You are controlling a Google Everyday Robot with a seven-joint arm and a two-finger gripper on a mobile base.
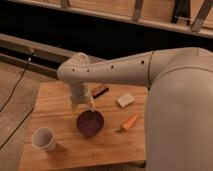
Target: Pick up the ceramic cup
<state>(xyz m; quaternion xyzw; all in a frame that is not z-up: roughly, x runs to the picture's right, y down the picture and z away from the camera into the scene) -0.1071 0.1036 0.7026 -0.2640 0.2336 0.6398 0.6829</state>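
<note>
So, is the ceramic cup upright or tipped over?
Upright: the ceramic cup stands on its base, mouth up. The hand is above the dark bowl, apart from the cup.

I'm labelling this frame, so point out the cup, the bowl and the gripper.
cup [44, 139], camera view, on its white side wall
bowl [90, 123], camera view, on its dark inside
gripper [85, 106], camera view, between its fingertips, over the bowl's far rim
</note>
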